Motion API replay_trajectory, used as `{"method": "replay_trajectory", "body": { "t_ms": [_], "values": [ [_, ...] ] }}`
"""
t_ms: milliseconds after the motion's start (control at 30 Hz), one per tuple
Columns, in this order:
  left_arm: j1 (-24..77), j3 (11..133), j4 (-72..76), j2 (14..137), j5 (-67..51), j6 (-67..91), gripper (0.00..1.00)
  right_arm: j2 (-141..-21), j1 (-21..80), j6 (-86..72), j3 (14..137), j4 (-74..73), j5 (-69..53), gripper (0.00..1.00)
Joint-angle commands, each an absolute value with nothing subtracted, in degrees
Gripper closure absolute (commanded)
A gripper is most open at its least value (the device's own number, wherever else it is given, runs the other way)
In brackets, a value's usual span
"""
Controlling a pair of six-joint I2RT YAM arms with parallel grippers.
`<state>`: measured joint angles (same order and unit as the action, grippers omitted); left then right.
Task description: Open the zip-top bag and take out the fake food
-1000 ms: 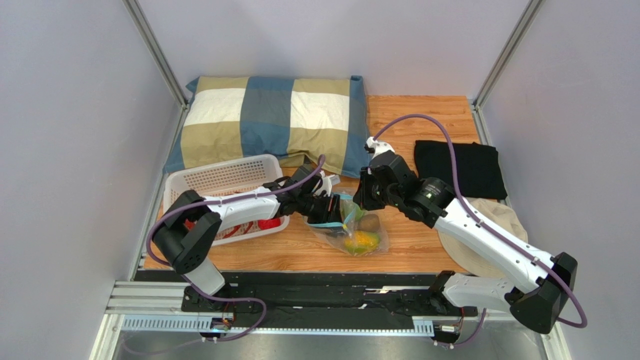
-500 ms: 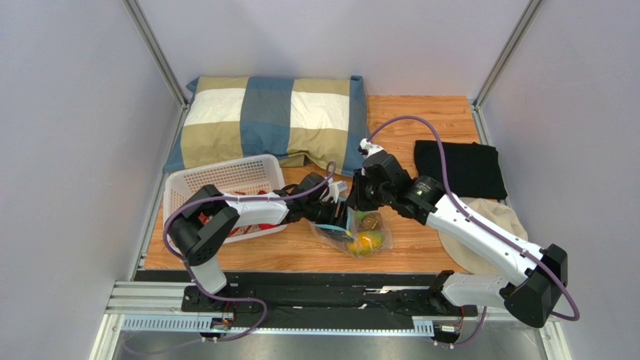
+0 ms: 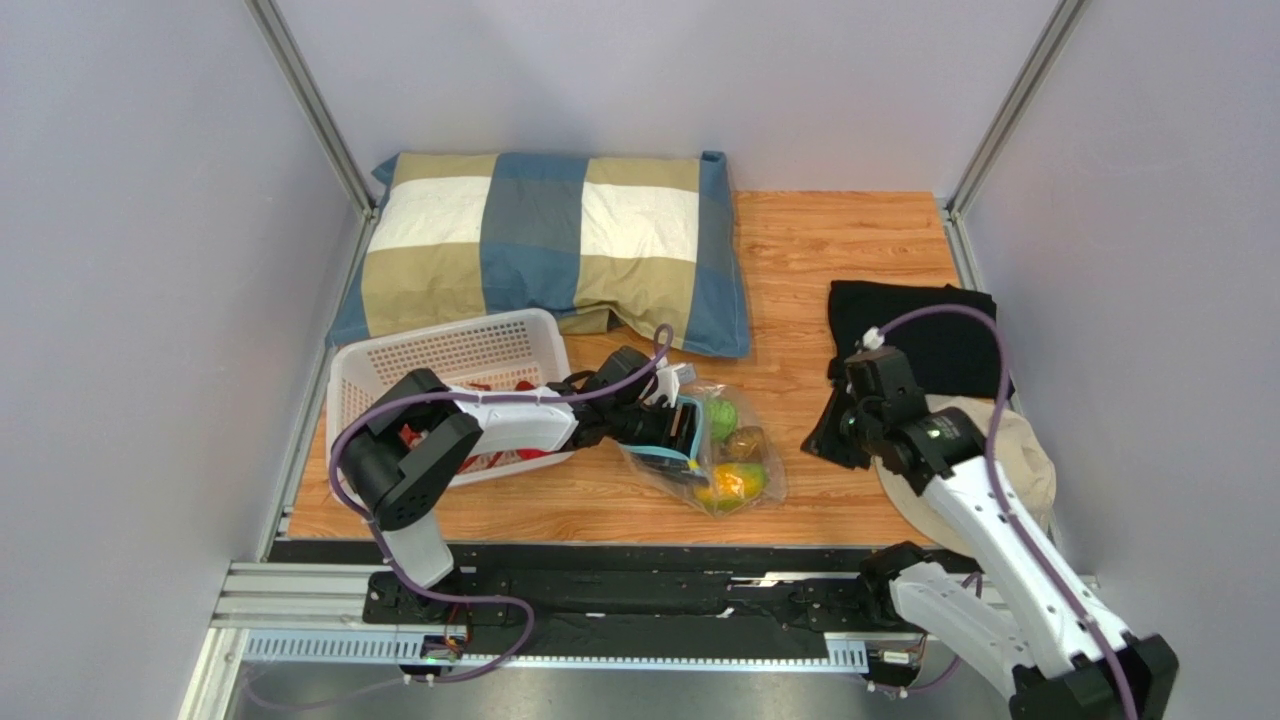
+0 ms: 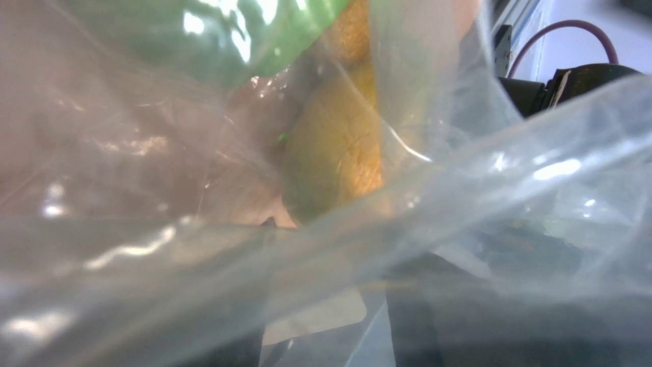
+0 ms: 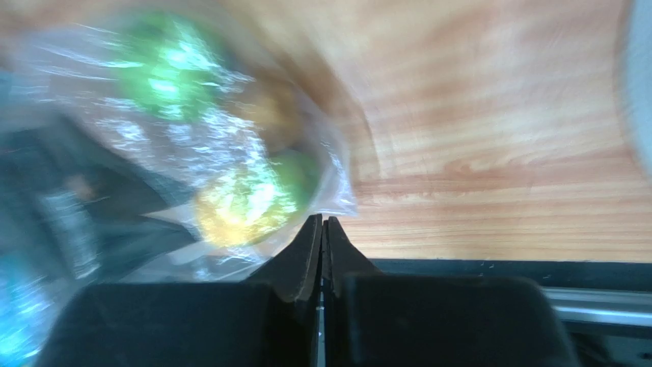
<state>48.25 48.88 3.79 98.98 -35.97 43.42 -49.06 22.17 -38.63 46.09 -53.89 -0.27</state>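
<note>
The clear zip-top bag (image 3: 679, 465) lies on the wooden table's middle, its light blue zipper strip (image 3: 696, 428) raised at the left end. Inside are a green leafy ball (image 3: 723, 414), a small brownish piece (image 3: 742, 444) and a yellow-orange mango (image 3: 727, 483). My left gripper (image 3: 672, 422) is in the bag's mouth, its fingers part open. In the left wrist view, plastic (image 4: 459, 199) veils the fingers and the mango (image 4: 337, 153) is close ahead. My right gripper (image 3: 822, 443) is shut and empty to the bag's right, clear of it. Its fingers (image 5: 322, 222) are pressed together, the bag (image 5: 229, 138) beyond them.
A white perforated basket (image 3: 451, 353) at the left holds red toy food (image 3: 478, 459). A checked pillow (image 3: 549, 240) lies at the back. A black cloth (image 3: 924, 338) and a beige cloth (image 3: 1029, 450) lie at the right. A black rail (image 3: 631, 563) runs along the front edge.
My right gripper has left the bag's mouth and swung back to the right, now shut on nothing. The bag has settled on the table. My left gripper stays at the zipper.
</note>
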Motion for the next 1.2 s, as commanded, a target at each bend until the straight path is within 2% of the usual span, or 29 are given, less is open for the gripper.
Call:
{"method": "replay_trajectory", "body": {
  "t_ms": [0, 67, 300, 500, 700, 900, 1067, 1167],
  "values": [
    [48.4, 50.0, 6.3, 100.7, -38.8, 42.8, 0.42, -55.4, 20.7, -42.4, 34.5, -43.6, -15.2, 1.00],
    [48.4, 50.5, 5.5, 100.9, -39.7, 42.5, 0.42, -60.4, 21.1, -42.0, 34.0, -43.0, -17.5, 1.00],
    [48.5, 51.5, 5.7, 101.8, -40.3, 42.5, 0.41, -66.5, 21.6, -44.2, 30.1, -30.3, -22.3, 1.00],
    [49.3, 53.6, 5.0, 102.3, -40.3, 42.1, 0.39, -76.4, 22.4, -41.4, 32.0, -24.4, -24.3, 1.00],
    [49.4, 56.9, 3.2, 105.5, -40.0, 41.0, 0.39, -78.7, 24.3, -42.6, 32.3, -20.6, -28.6, 1.00],
    [49.6, 57.7, 2.0, 106.0, -39.6, 40.5, 0.39, -81.0, 24.9, -38.4, 36.5, -26.8, -26.6, 1.00],
    [49.6, 54.2, 1.7, 101.4, -37.0, 40.4, 0.39, -69.9, 23.7, -31.4, 43.2, -45.8, -9.6, 1.00],
    [49.6, 53.3, 2.6, 100.5, -36.0, 40.8, 0.38, -69.5, 21.3, -28.7, 47.1, -47.8, -7.8, 1.00]
  ]
}}
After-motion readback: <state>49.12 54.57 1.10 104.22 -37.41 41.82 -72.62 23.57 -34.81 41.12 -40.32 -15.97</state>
